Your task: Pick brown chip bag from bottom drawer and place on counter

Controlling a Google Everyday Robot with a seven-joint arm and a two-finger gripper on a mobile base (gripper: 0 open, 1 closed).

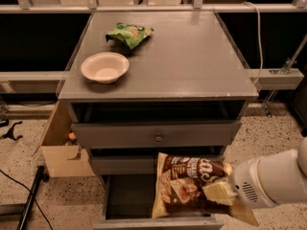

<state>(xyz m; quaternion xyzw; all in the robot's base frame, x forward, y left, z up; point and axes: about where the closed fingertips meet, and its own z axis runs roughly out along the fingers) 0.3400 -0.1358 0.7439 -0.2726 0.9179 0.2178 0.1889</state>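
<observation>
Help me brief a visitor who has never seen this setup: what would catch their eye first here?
First, the brown chip bag, held upright over the open bottom drawer by the gripper at the lower right, on the end of a bulky white arm. Next, the grey counter above, where a white bowl sits near the left front and a green snack bag lies behind it, toward the back.
</observation>
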